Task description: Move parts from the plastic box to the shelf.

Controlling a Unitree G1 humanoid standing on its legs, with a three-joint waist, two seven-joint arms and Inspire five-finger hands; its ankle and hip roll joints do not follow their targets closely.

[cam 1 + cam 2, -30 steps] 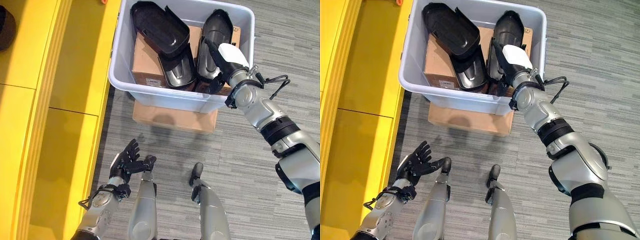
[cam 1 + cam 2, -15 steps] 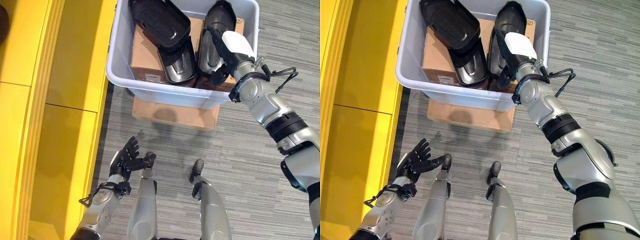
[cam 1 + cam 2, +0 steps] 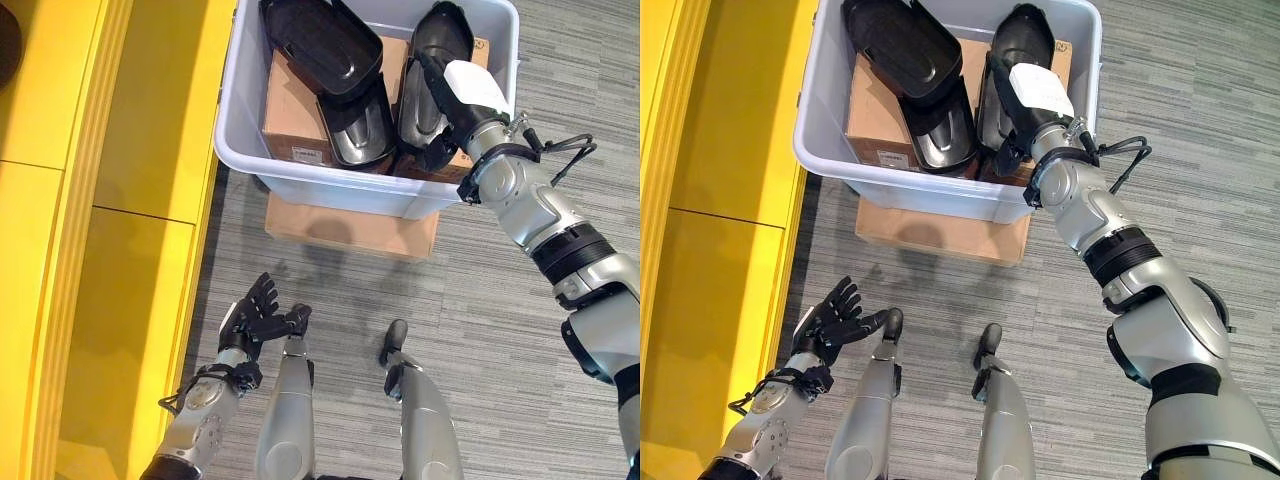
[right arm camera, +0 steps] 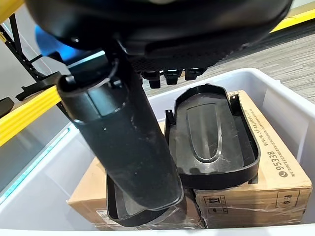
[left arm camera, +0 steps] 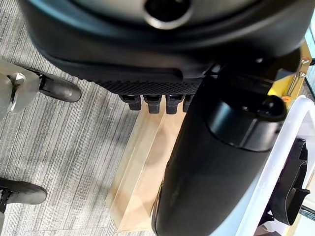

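Fingers of the left hand [image 3: 258, 318] are spreading loosely, holding nothing, as the hand is hovering palm inward over the grey striped carpet floor [image 3: 500, 330], near the robot and just beside the long yellow shelf [image 3: 110, 200] that is running along the floor's left side.

Farther out, a flat tan cardboard slab [image 3: 350, 228] is lying on the carpet, and the pale grey plastic box [image 3: 330, 187] is sitting on top of it, its left wall close to the shelf's edge. Inside the box, brown cardboard cartons [image 3: 293, 115] are lining the bottom, and glossy black moulded plastic shell parts are resting on them: one large tray-shaped shell [image 3: 320, 40] is leaning toward the box's far left corner, with a narrower dark part [image 3: 355, 125] lying just below it at the middle.

The right hand [image 3: 462, 100], with a white cover on its back, is reaching over the box's near right rim and is hanging above a long black oval shell [image 4: 214, 132] that is lying along the right side, on a carton. In the right wrist view its fingers [image 4: 172, 76] are extending straight above that shell, apart from it, gripping nothing.
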